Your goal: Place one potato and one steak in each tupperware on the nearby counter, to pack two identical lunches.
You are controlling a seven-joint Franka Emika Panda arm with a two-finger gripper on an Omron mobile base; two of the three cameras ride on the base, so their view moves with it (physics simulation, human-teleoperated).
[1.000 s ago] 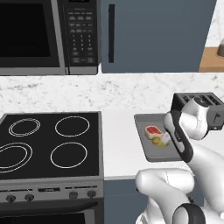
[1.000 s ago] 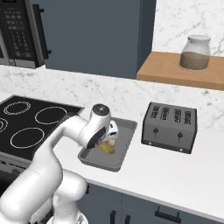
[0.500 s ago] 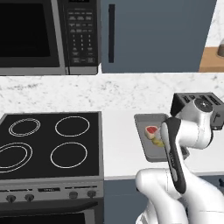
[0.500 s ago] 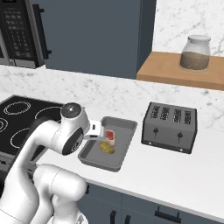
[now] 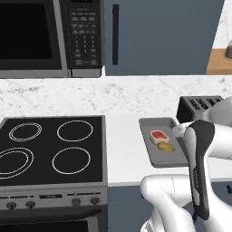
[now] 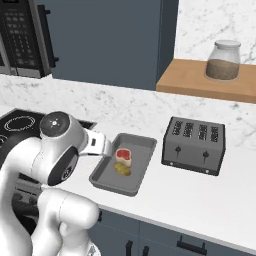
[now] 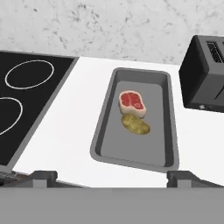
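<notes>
One grey tray (image 7: 171,131) on the counter (image 6: 210,197), stove (image 5: 50,149) left of it, toaster (image 6: 194,145) right. Steak (image 7: 132,102) touches potato (image 7: 135,124) inside the tray. Gripper (image 7: 112,177) hangs before the tray, jaws spread wide, empty. Right base view adds a jar (image 6: 222,61) on a shelf (image 6: 200,85).

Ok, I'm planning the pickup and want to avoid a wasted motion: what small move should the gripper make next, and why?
Probably ease the open gripper forward and down toward the grey tray. Its fingertips are spread wide and hold nothing, well short of the food. The steak and potato lie touching in the tray's middle, with the toaster beside it on the counter. The steak looks an easy first target.
</notes>
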